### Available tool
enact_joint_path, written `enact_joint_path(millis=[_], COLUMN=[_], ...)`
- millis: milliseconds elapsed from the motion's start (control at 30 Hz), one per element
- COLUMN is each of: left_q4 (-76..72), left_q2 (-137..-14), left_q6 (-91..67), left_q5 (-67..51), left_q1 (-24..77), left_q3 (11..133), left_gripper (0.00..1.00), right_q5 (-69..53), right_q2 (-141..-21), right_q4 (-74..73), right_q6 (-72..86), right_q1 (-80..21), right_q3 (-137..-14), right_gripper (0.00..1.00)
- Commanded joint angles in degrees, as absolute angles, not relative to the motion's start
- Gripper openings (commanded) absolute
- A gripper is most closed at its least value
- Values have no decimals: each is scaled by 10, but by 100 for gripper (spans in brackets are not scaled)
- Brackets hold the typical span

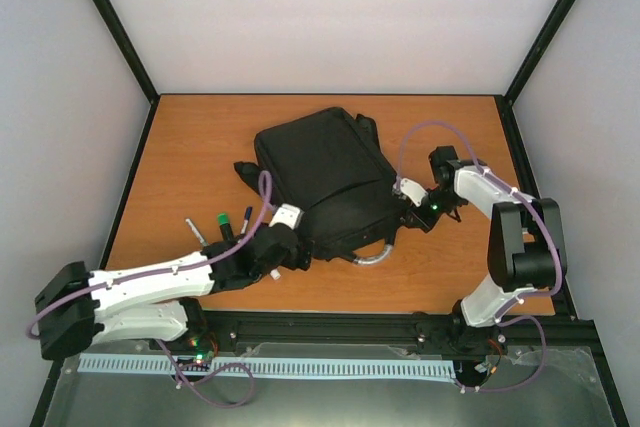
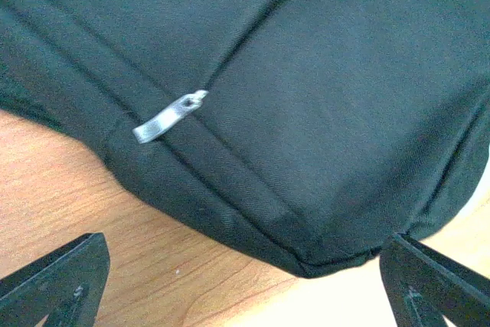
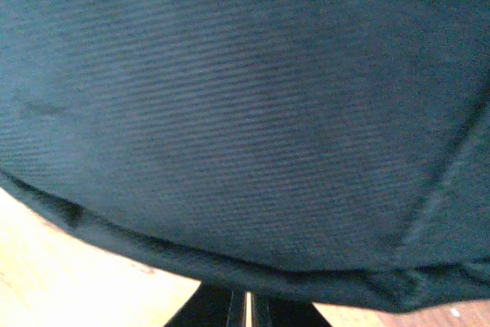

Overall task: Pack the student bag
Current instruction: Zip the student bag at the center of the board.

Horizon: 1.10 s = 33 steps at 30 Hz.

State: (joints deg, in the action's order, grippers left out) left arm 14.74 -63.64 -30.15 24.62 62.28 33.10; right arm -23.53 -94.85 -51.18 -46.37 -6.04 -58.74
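Observation:
The student bag [image 1: 325, 182] is a large black backpack lying flat mid-table, with its grey loop handle [image 1: 370, 257] at the near edge. My left gripper [image 1: 288, 253] is open at the bag's near left corner, and its jaws stand wide apart either side of that corner in the left wrist view [image 2: 245, 254]. A grey zip pull [image 2: 164, 122] lies on the fabric just ahead. My right gripper [image 1: 402, 207] is at the bag's right edge. Its fingers [image 3: 222, 308] are pressed together with the bag's hem [image 3: 230, 266] over their tips.
Several pens lie on the wooden table [image 1: 200, 147] left of the bag: a silvery one [image 1: 194, 230], a green-capped one [image 1: 223, 223] and a blue one [image 1: 247, 217]. They are just beyond my left forearm. Black frame rails edge the table.

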Motion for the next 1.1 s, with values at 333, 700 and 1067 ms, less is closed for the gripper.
enact_joint_path(millis=[333, 700, 1067], left_q4=[203, 126, 136], left_q2=[-641, -825, -950], left_q6=[-528, -440, -318], left_q5=[80, -57, -7], left_q1=[427, 294, 271], left_q3=[381, 476, 634], left_gripper=[100, 100, 94], right_q5=[-253, -258, -296], right_q2=[-886, -860, -876], right_q4=[-481, -461, -442], right_q6=[-441, -419, -368], right_q1=[-117, -164, -193], right_q3=[-525, -498, -547], right_gripper=[3, 3, 3])
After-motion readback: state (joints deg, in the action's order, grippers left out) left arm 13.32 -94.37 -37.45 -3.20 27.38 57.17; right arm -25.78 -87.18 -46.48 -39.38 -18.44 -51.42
